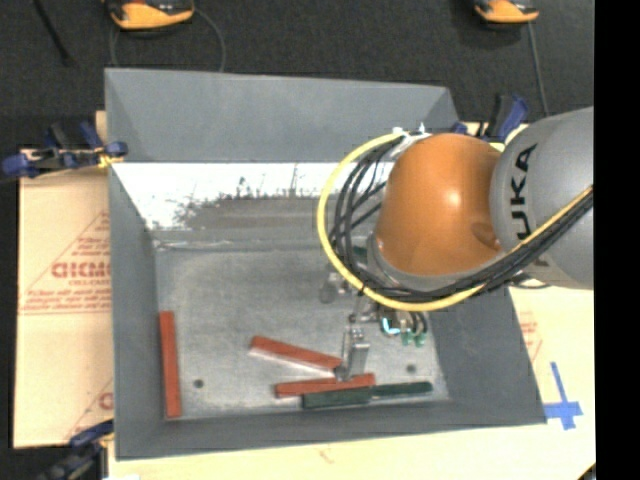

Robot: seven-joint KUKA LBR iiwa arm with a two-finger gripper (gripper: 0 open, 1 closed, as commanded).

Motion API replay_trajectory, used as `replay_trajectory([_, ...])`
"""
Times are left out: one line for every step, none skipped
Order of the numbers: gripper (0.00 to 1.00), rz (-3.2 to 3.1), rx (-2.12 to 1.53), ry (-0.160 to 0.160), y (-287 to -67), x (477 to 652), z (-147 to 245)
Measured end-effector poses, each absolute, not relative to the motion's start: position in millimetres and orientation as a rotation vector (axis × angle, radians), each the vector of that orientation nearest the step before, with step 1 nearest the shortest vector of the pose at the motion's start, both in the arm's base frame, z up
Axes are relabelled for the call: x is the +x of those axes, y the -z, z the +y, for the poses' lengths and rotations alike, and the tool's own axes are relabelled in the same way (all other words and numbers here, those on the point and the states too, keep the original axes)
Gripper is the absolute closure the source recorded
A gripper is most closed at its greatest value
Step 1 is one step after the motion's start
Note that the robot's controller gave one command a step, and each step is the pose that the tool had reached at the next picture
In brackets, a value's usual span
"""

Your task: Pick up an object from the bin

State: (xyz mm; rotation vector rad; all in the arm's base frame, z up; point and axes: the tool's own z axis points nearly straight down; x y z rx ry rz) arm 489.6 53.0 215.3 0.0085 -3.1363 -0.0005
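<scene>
My gripper point(354, 356) stood low in the bin point(250, 278), toward 5 o'clock; whether it was apart or together I could not tell. The nearest red bar point(322, 386) lay seemingly just at its 6 o'clock, long axis 9-to-3, against a dark green bar point(368, 396).

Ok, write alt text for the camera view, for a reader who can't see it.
The arm's gripper is low in the grey bin, over a cluster of sticks: a slanted red stick, a flatter red stick and a dark green stick. A lone red stick lies apart along the left wall.
</scene>
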Motion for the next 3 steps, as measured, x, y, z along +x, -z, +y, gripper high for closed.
replay_trajectory([0.00,-3.155,-0.089,0.005,-69.9,477.5,70.8])
replay_trajectory([1.00,-3.153,-0.094,0.005,-73.0,477.2,70.7])
replay_trajectory([1.00,-3.153,0.036,0.000,-223.3,488.5,57.7])
